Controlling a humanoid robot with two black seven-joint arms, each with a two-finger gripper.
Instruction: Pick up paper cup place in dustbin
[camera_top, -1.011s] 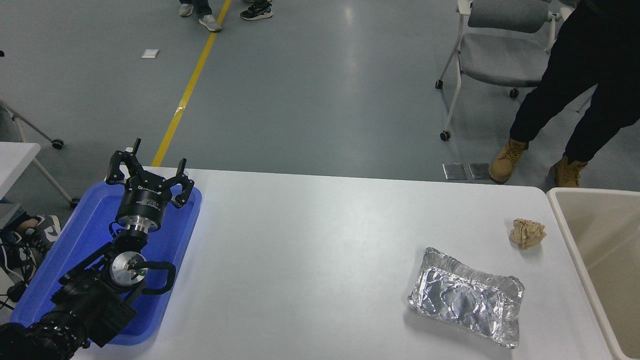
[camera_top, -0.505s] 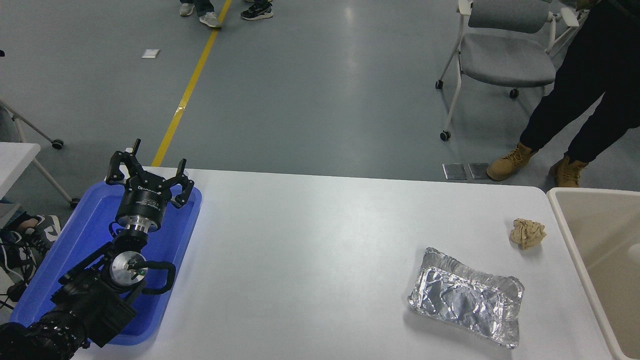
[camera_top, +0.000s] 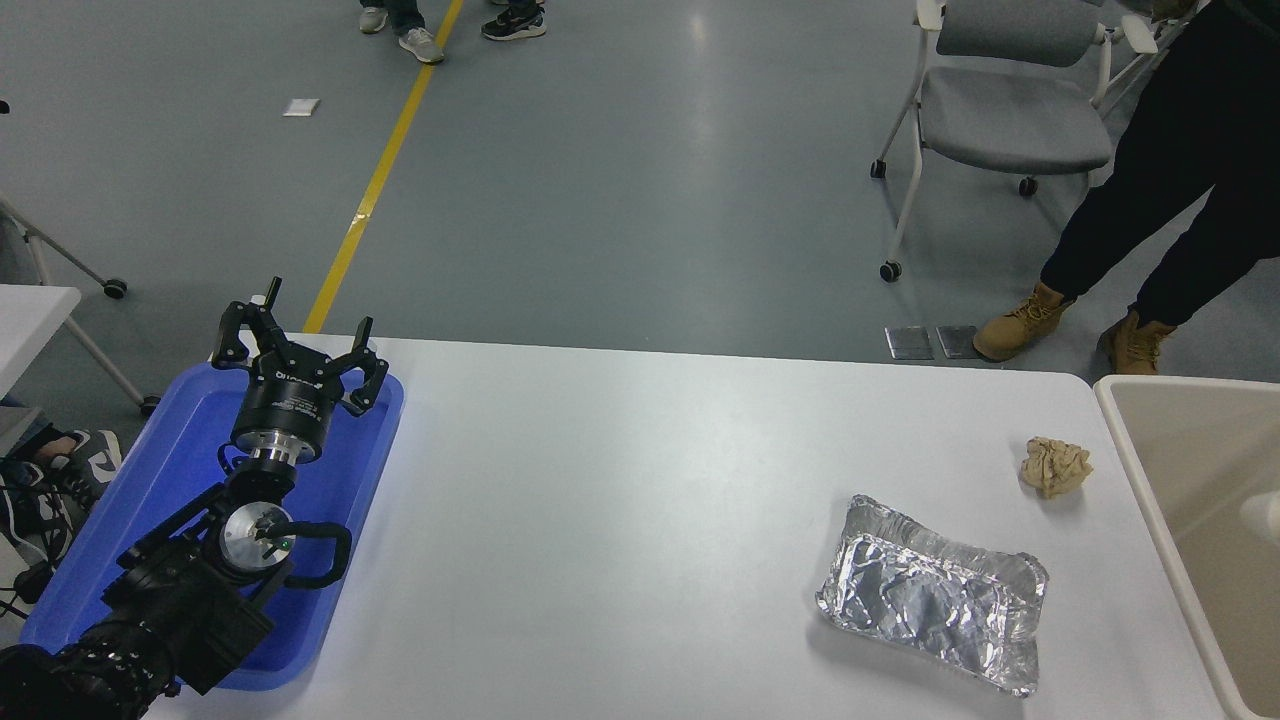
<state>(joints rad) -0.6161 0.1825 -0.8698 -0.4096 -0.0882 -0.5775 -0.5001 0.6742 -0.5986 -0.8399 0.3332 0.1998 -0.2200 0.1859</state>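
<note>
The dustbin (camera_top: 1137, 458), a large beige bin with a thick rim, stands against the table's right end and is cut off by the picture's edge. Inside it, at the very right edge, shows a small white rounded shape that looks like the paper cup (camera_top: 1262, 516); only part of it is visible. My left gripper (camera_top: 300, 338) is parked at the lower left above the blue tray (camera_top: 365, 470), fingers spread open and holding nothing. The right arm and its gripper are out of view.
A crumpled brown paper ball (camera_top: 1055, 466) lies near the bin's rim. A crinkled silver foil tray (camera_top: 932, 592) sits in front of it. A person in dark trousers and tan boots (camera_top: 1018, 318) stands beyond the far right corner, by a grey wheeled chair (camera_top: 1010, 118).
A white shape has appeared inside the bin at the right edge and moved slightly lower. The person's legs have shifted a little to the right. The left arm has not moved.
</note>
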